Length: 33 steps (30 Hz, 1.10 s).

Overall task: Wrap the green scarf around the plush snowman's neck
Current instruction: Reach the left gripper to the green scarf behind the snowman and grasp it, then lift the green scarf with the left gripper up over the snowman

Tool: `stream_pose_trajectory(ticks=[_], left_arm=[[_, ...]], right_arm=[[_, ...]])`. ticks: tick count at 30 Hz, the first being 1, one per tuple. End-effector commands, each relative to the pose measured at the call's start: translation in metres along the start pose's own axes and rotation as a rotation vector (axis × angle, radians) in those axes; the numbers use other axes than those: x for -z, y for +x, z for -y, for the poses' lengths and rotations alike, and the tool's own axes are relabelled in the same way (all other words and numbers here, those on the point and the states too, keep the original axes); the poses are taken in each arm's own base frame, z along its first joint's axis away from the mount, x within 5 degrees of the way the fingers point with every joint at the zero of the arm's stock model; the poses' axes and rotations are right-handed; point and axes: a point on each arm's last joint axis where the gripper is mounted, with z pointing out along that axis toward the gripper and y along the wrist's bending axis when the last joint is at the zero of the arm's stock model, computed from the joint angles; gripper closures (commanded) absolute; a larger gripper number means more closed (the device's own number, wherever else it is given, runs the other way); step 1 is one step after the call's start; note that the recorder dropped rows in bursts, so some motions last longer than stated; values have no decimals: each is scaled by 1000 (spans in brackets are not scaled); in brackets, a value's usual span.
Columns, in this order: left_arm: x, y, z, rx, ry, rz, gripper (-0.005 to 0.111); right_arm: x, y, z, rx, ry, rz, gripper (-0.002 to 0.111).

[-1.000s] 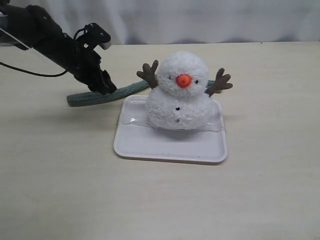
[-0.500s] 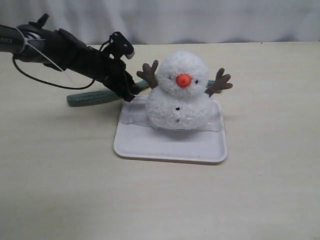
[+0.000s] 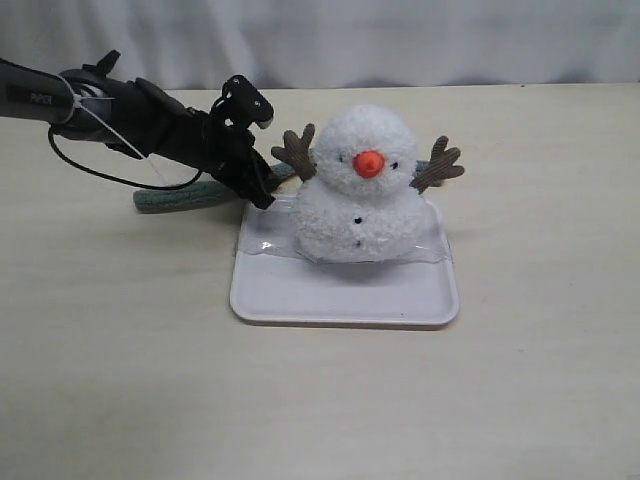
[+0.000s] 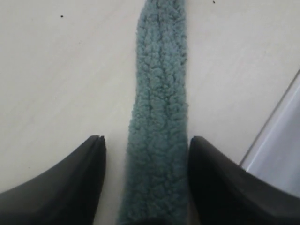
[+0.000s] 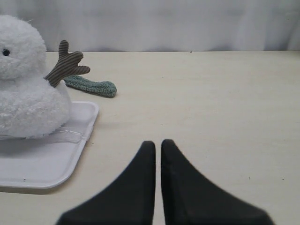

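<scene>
Your left gripper point(image 4: 146, 140), spread astride the fuzzy grey-green knit scarf point(image 4: 161, 70), may pinch only fluff and slip when lifting.

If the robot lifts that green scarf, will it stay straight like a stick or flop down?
Probably flop: the green scarf looks like soft fuzzy knit and lies limp on the table. It likely weighs little, being thin fluff. Its fuzz should grip rather than slip between the left gripper's open jaws.

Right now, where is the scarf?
Exterior view, left: the scarf lies on the table, running behind the snowman, with the left fingers straddling it beside the tray.
</scene>
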Motion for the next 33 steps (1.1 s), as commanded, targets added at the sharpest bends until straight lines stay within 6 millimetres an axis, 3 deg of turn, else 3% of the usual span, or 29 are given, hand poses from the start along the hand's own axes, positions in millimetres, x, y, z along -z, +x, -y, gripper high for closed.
stream_pose_trajectory(ticks=[1,8,11,16,22,24,33], left_arm=[[-7,6,-2,-15,-37,-18,64],[-6,7,-4,-79,-58,-37,107],[7,-6,-8,-89,-89,-10,107],[57,-49,-17,-72,-149,92,107],[134,-94,-20,-75,-211,167,107],[172,-113,-14,-87,-203,221,107],[266,-143,14,-108,-129,326,107]], right_arm=[[0,0,0,-1,1,1,104],[0,0,0,-1,1,1,104],[0,0,0,-1,1,1,104],[0,0,0,-1,1,1,104],[0,0,0,-1,1,1,104],[0,0,0,-1,1,1,104],[0,0,0,-1,1,1,104]])
